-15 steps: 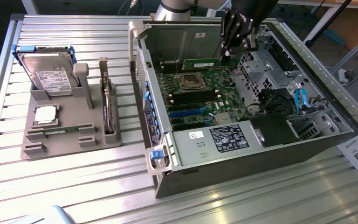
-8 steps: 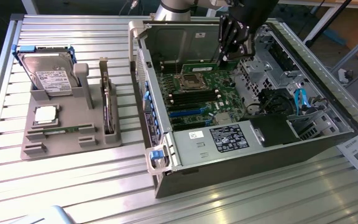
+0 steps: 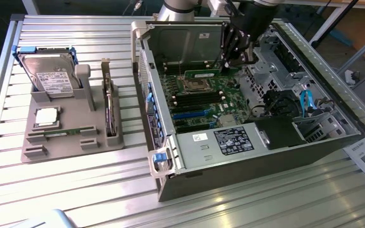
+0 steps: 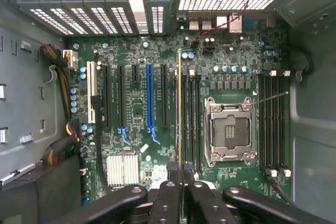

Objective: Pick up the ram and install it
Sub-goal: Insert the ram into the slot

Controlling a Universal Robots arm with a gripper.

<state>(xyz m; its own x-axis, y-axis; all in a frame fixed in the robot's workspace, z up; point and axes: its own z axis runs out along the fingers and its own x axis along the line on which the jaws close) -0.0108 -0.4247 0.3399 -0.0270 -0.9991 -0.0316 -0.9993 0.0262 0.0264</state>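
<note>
Well, tool (image 4: pixel 180 182) clamps ram (image 4: pixel 179 103), seen edge-on w/ chips hidden.

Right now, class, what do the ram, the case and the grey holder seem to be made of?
The ram: green circuit board, likely fibreglass laminate, matte; a thin flat stick. The case: bare sheet metal, probably steel; grey, dull sheen, folded edges. The holder: matte grey, moulded-looking blocks; likely plastic.
</note>
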